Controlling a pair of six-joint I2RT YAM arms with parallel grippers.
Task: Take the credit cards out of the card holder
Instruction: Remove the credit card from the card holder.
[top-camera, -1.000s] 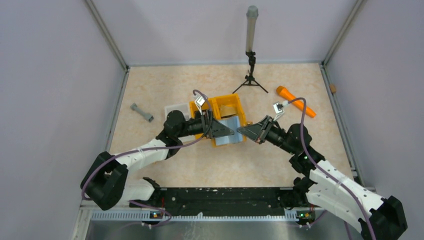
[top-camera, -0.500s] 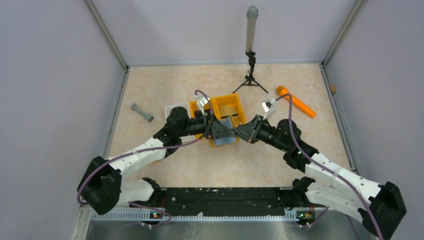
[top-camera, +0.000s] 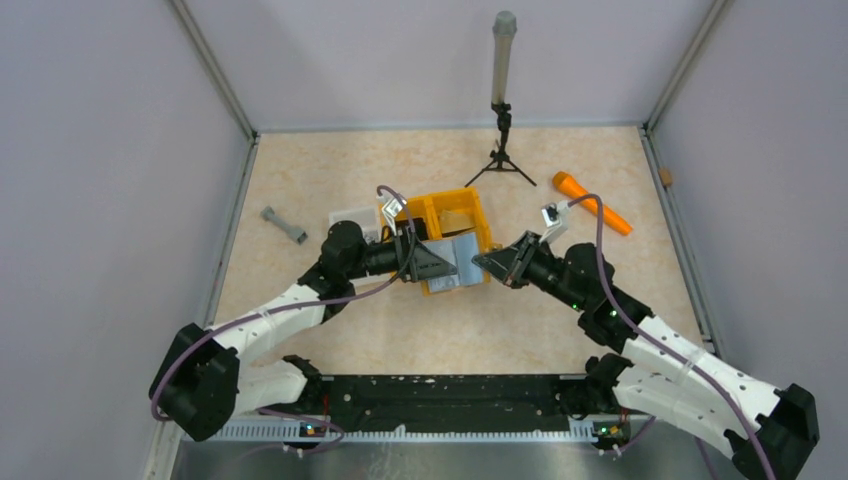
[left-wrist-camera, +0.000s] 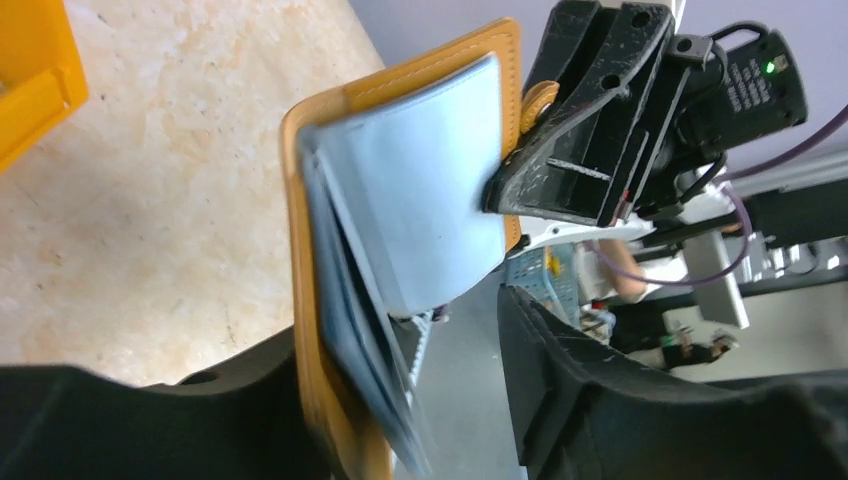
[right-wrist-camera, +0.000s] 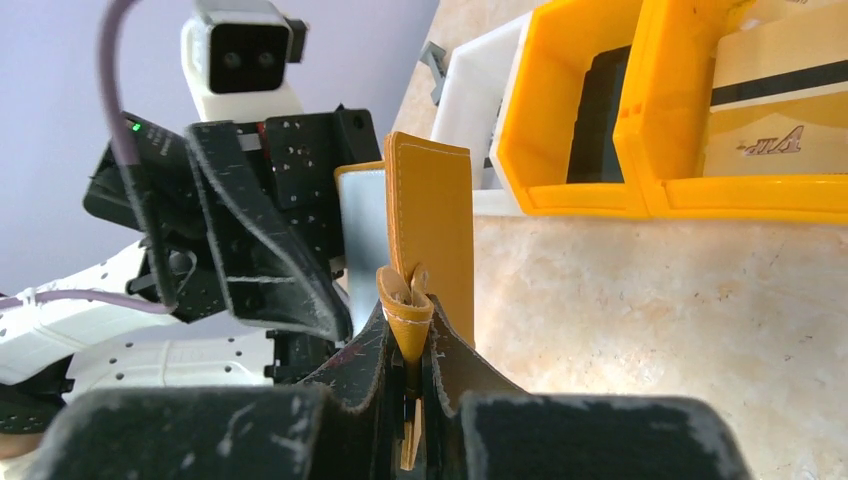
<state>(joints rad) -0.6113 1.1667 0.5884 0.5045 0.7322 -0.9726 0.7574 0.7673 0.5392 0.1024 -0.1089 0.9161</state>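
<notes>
Spreading beneath everything is the beige marbled table (top-camera: 330, 330), and the two black-and-white arms reach in from its near edge to meet at the middle. Just behind their meeting point stand the bright orange plastic bins (top-camera: 452, 206), one holding a cream card with a dark stripe (right-wrist-camera: 770, 90). The tan mustard-orange folding card holder (top-camera: 455, 264) hangs between the two grippers, just in front of the bins. Its long axis runs left to right from one gripper to the other, and its pale blue-grey inner face is turned up toward the overhead camera. The left gripper (left-wrist-camera: 410, 390) has its jaws standing apart. The holder's left end sits between them against one finger, with a gap to the other. The right gripper (right-wrist-camera: 405, 345) is pinched tight on the holder's small snap tab (right-wrist-camera: 405, 300) at the opposite end. Thin pale credit cards (left-wrist-camera: 372, 395) show edge-on inside the fold, pointing toward the left wrist.
</notes>
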